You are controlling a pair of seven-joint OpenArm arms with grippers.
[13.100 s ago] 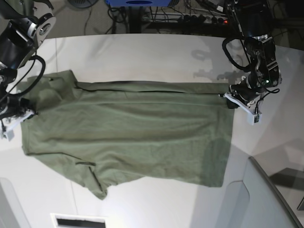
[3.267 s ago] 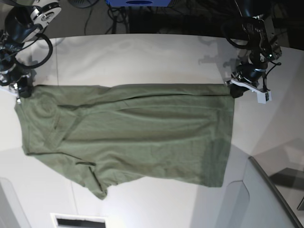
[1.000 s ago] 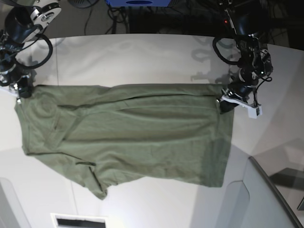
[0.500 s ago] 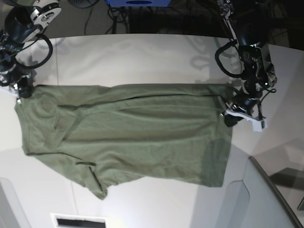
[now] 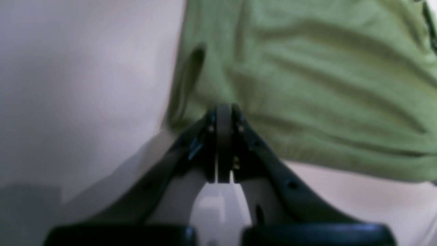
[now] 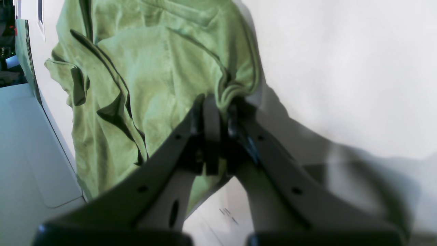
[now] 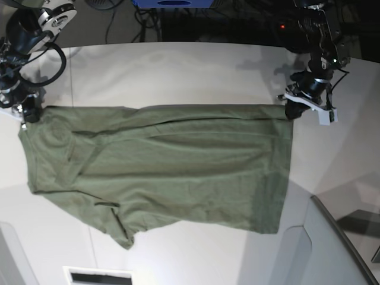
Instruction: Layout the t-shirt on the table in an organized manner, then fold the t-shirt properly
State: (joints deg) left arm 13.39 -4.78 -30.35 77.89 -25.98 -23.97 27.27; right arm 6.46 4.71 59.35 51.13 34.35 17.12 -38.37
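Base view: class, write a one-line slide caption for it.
Both grippers, left and right, are shut at the far corners of the t-shirt on the table.

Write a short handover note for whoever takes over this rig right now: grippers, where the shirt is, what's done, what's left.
Left gripper: shut at the far hem corner of the t-shirt; the wrist view does not settle whether cloth is pinched.
Right gripper: shut on the t-shirt's shoulder-end corner, cloth bunched between the fingers.
T-shirt: on the table, far edge stretched fairly straight between the two grippers.
Done: shirt mostly spread out.
Left: near sleeve and near edge are uneven and creased; smooth them, then do all the folding.
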